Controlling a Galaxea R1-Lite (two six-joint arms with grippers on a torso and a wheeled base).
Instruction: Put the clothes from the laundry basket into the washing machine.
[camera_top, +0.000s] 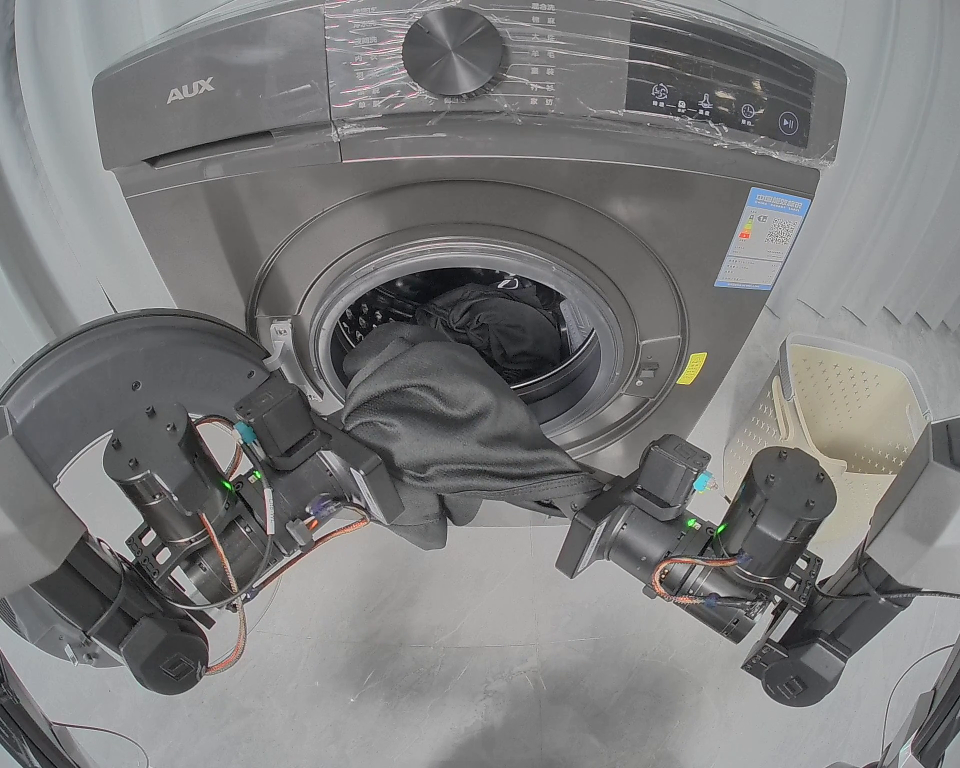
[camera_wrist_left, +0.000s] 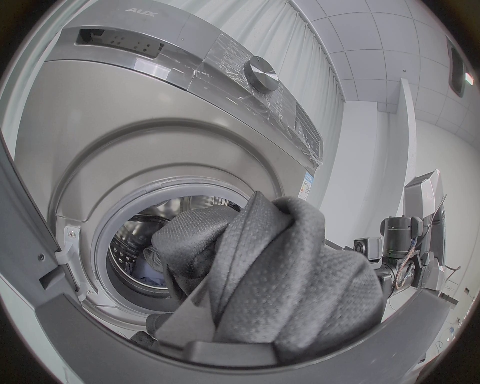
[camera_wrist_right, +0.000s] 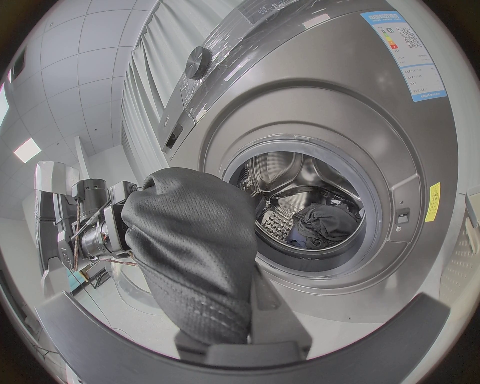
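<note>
A dk grey mesh garment (camera_top: 450, 420) is held at the front of the washing machine (camera_top: 450, 200). It is in the air in front of the drum opening (camera_top: 590, 400), w/ its near edge hanging down betw. the two grippers.

The L gripper (camera_wrist_left: 227, 350) is closed on the garment's left end, and the cloth is bunched up over its fingers. The R gripper (camera_wrist_right: 252, 320) is clamped on the right end, w/ fabric pressed against one finger (camera_wrist_right: 270, 310).

A black bundle of clothes (camera_top: 500, 325) is seen inside, on the drum floor, just behind the held piece.

The door (camera_top: 130, 370) is swung open to the left. The cream laundry basket (camera_top: 850, 410) is set on the floor at the right, near the machine's front corner.
</note>
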